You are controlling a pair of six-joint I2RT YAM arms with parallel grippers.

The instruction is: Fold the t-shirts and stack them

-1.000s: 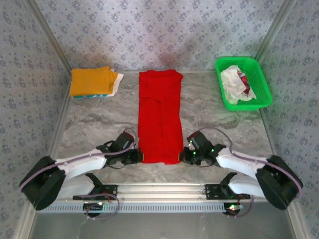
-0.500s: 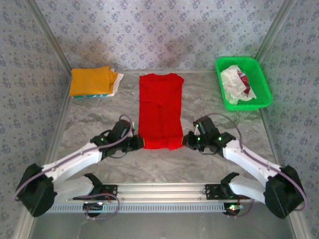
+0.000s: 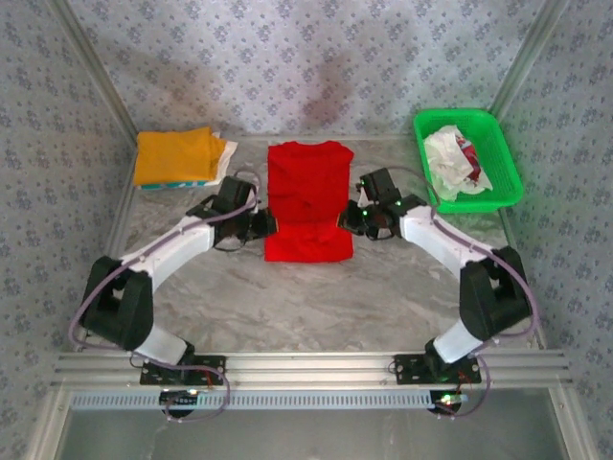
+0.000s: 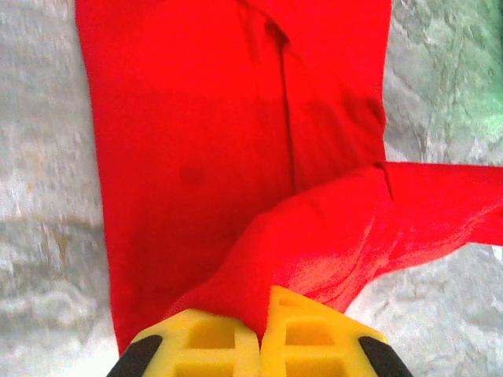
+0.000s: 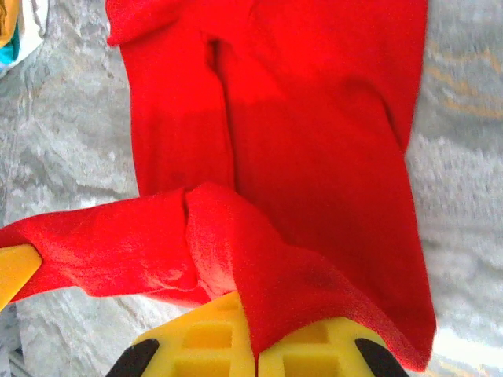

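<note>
L gripper [image 3: 262, 222] is clamped shut on the red t-shirt [image 3: 306, 182] at its left edge. R gripper [image 3: 351, 220] is clamped on the tee's right edge, directly opposite. In the wrist views, yellow pads [image 4: 212, 345] pinch a raised fold of red cloth. The tee's long axis runs away from the arm bases. The collar end lies beyond both grippers, and the near end looks doubled over. Both arms are equally near, so the fold prob. goes straight fwd along that axis. Folded orange-topped stack [image 3: 177, 156] sits far-left of the tee, green basket [image 3: 474, 203] far-right.
</note>
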